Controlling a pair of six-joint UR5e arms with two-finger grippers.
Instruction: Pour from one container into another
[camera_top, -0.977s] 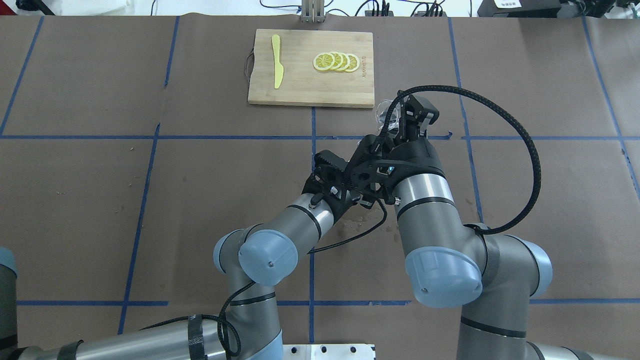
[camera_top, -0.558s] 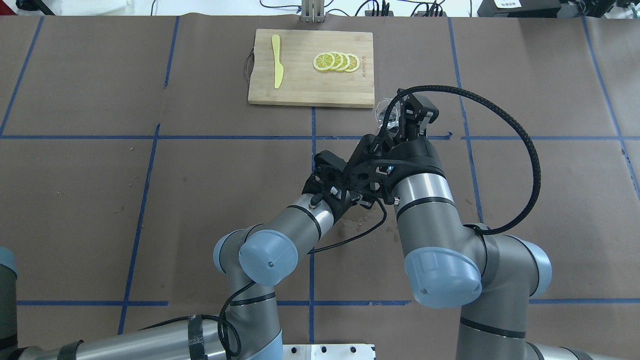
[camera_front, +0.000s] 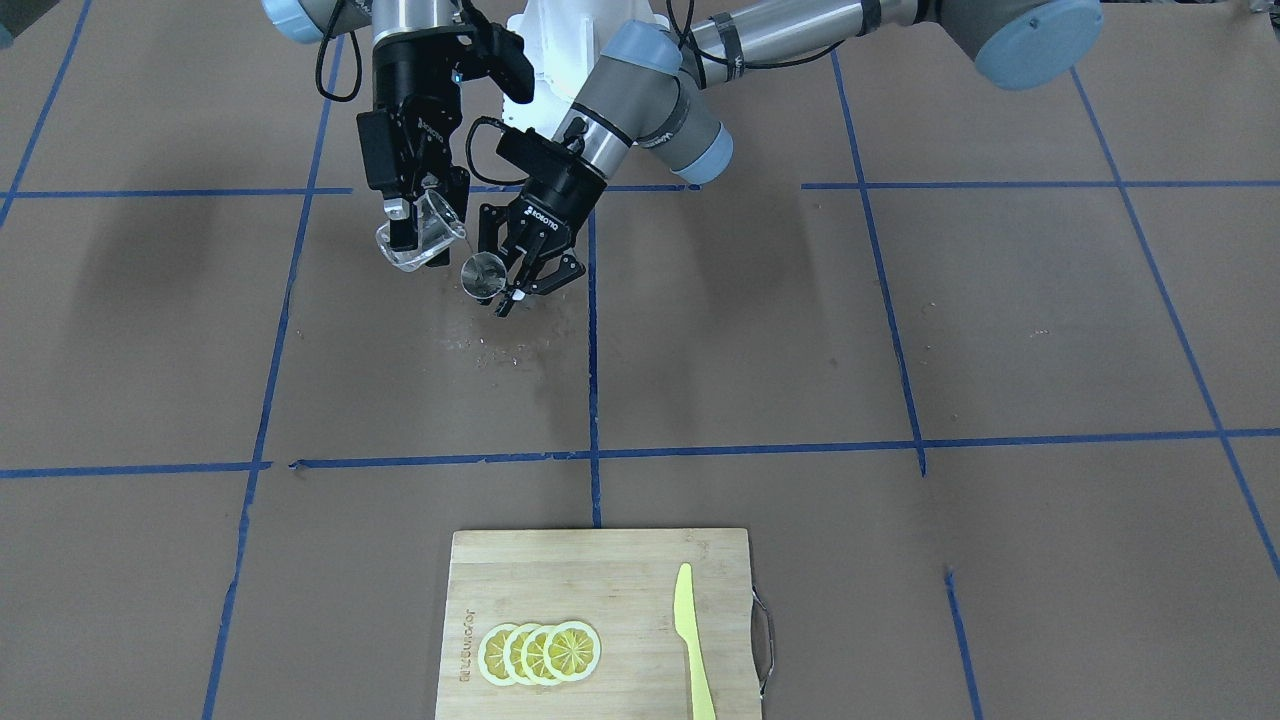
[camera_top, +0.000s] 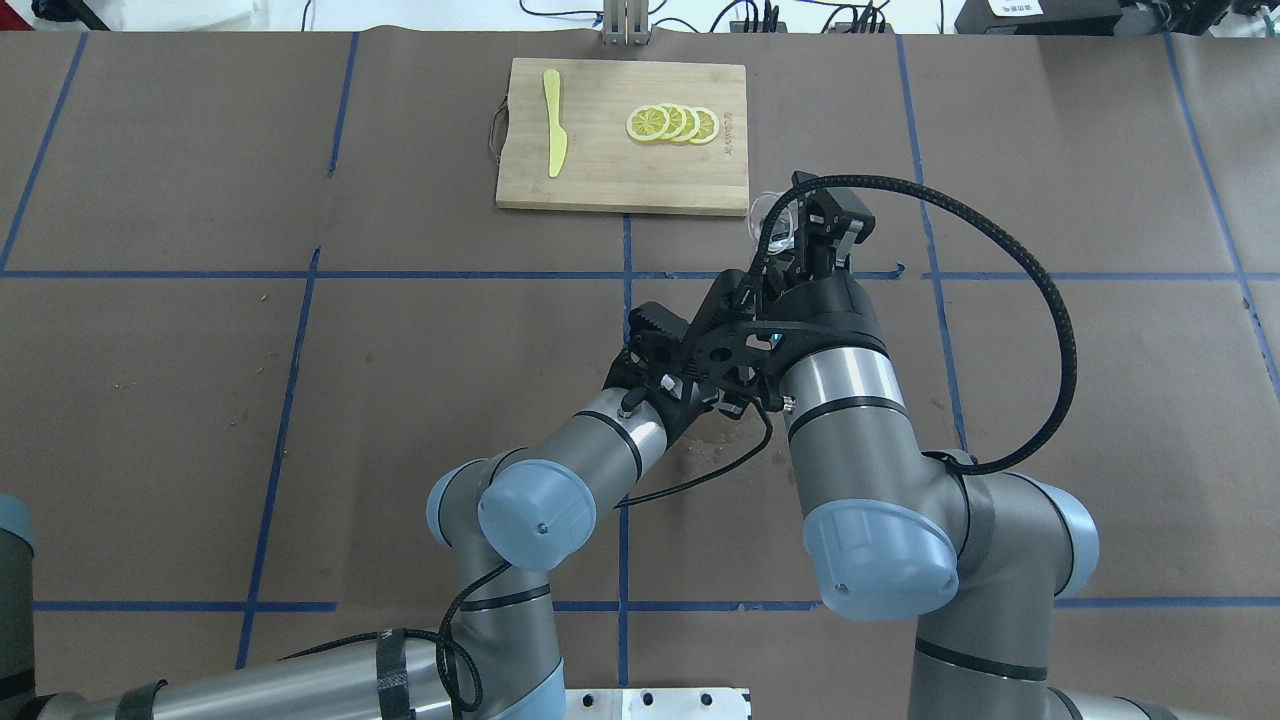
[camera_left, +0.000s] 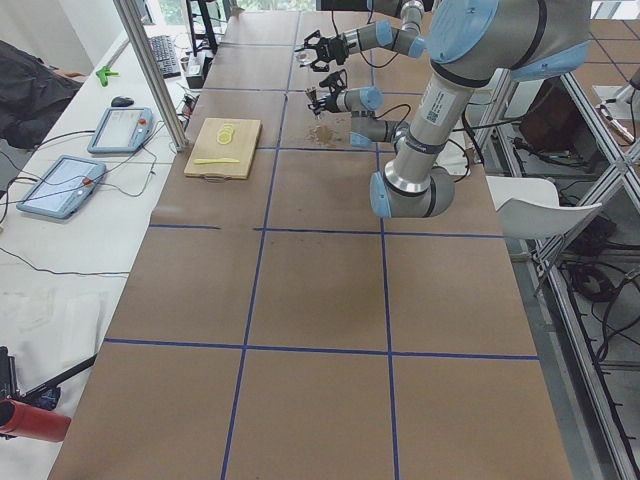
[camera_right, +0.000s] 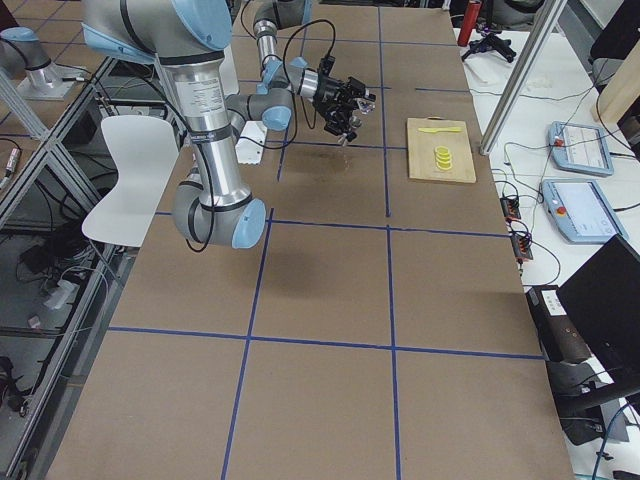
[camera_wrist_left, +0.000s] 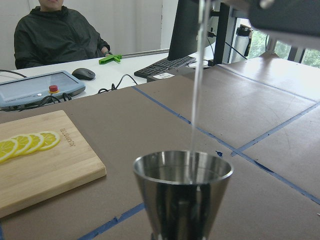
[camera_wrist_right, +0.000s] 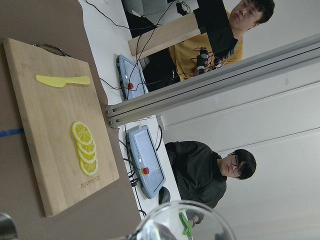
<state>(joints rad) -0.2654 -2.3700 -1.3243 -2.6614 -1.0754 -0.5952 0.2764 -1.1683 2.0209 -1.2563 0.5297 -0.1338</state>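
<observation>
My right gripper (camera_front: 418, 228) is shut on the small clear glass cup (camera_front: 422, 238) and holds it tilted, lip toward the steel jigger (camera_front: 484, 274). My left gripper (camera_front: 507, 284) is shut on the jigger and holds it upright just below and beside the lip. In the left wrist view a thin stream of clear liquid (camera_wrist_left: 196, 100) falls into the jigger's (camera_wrist_left: 182, 192) upper cone. The cup's rim (camera_wrist_right: 182, 222) fills the bottom of the right wrist view. From overhead the cup (camera_top: 770, 222) peeks out beside the right gripper's fingers (camera_top: 822, 232); the jigger is hidden under the right arm.
A bamboo cutting board (camera_front: 600, 570) at the far side carries lemon slices (camera_front: 540, 652) and a yellow plastic knife (camera_front: 690, 640). Wet spots (camera_front: 500, 345) mark the brown paper below the grippers. Operators sit beyond the table's far edge.
The right wrist has turned a little further, and the glass cup has shifted slightly toward the cutting board. The left arm has held still.
</observation>
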